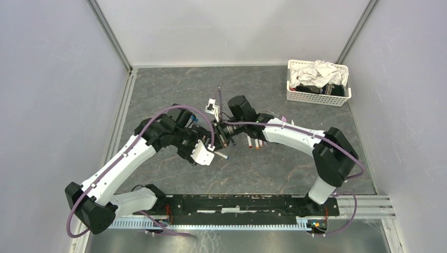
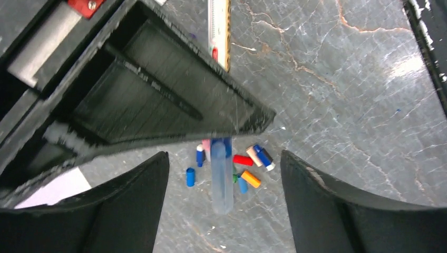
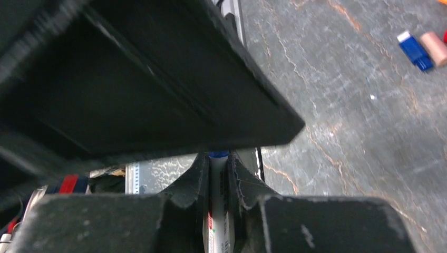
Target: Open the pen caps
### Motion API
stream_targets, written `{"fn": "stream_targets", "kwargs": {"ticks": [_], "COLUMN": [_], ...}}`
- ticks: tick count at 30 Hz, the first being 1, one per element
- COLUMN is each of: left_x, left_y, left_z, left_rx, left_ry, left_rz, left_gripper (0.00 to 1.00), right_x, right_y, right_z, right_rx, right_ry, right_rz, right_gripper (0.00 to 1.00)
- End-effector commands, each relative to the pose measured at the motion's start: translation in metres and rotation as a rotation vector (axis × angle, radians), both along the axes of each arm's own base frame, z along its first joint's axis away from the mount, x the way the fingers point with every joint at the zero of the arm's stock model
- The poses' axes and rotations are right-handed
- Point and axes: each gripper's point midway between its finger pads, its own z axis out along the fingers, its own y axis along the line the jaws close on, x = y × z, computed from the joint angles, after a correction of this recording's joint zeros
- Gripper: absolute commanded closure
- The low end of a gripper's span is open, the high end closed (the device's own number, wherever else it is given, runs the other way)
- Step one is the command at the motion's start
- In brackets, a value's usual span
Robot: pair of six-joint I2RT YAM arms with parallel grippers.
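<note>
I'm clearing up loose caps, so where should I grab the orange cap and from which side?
Pinch the orange cap across its round middle, coming straight down from above. It lies flat on the table, a short slanted cylinder; a blue cap sits close to one end, so close on its long sides.

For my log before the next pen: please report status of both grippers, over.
Left gripper open, blurred pale cap free between its fingers. Right gripper shut on a white pen. Loose caps on the table below, grippers close together.
</note>
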Motion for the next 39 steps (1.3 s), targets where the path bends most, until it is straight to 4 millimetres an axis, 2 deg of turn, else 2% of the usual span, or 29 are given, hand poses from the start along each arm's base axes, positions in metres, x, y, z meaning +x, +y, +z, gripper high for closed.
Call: {"fn": "stream_targets", "kwargs": {"ticks": [1,3,5,6,7,10,16,20,27,29,31,32,35,39], "left_x": [-0.005,-0.003,0.001,0.002,0.003,0.006,0.013,0.013,0.009,0.008,0.006,0.005,0.006,0.014], "left_y": [-0.01,-0.011,-0.011,-0.009,-0.007,-0.004,-0.007,-0.01,-0.018,-0.02,-0.021,-0.022,-0.028,-0.031], "left_z": [-0.001,-0.001,0.0,-0.001,-0.002,-0.002,0.005,0.008,0.011,0.012,0.012,0.012,0.015,0.01], "left_rx": [-0.059,-0.058,-0.048,-0.039,-0.028,-0.027,-0.054,-0.064,-0.083,-0.09,-0.094,-0.099,-0.123,-0.099], "left_ry": [0.044,0.034,0.028,0.02,0.007,-0.033,-0.062,-0.064,-0.055,-0.053,-0.056,-0.058,-0.076,-0.141], "left_rz": [0.034,0.023,0.031,0.032,0.035,0.036,0.053,0.048,0.025,0.019,0.006,0.0,-0.017,-0.059], "left_gripper": [0.23,0.43,0.72,0.93,0.96,0.98,0.98,0.98,0.98,0.98,0.98,0.98,0.98,0.98], "right_x": [0.005,0.006,0.006,0.006,0.007,0.002,0.003,0.012,0.023,0.027,0.032,0.035,0.048,0.08], "right_y": [0.022,0.027,0.028,0.027,0.025,0.015,0.011,0.02,0.044,0.049,0.055,0.058,0.068,0.079], "right_z": [0.025,0.027,0.027,0.024,0.021,0.006,0.0,0.013,0.033,0.033,0.032,0.032,0.025,-0.004], "right_rx": [0.09,0.093,0.09,0.081,0.072,0.021,-0.004,0.019,0.088,0.091,0.095,0.1,0.078,-0.054], "right_ry": [-0.014,-0.013,-0.01,-0.008,-0.009,0.025,0.035,0.021,0.013,0.015,0.022,0.021,0.021,0.052], "right_rz": [0.027,0.033,0.036,0.035,0.037,0.039,0.038,0.037,0.043,0.037,0.022,0.017,-0.018,-0.095], "right_gripper": [1.0,1.0,1.0,0.94,0.84,0.7,0.67,0.7,0.69,0.8,0.97,1.0,1.0,1.0]}}
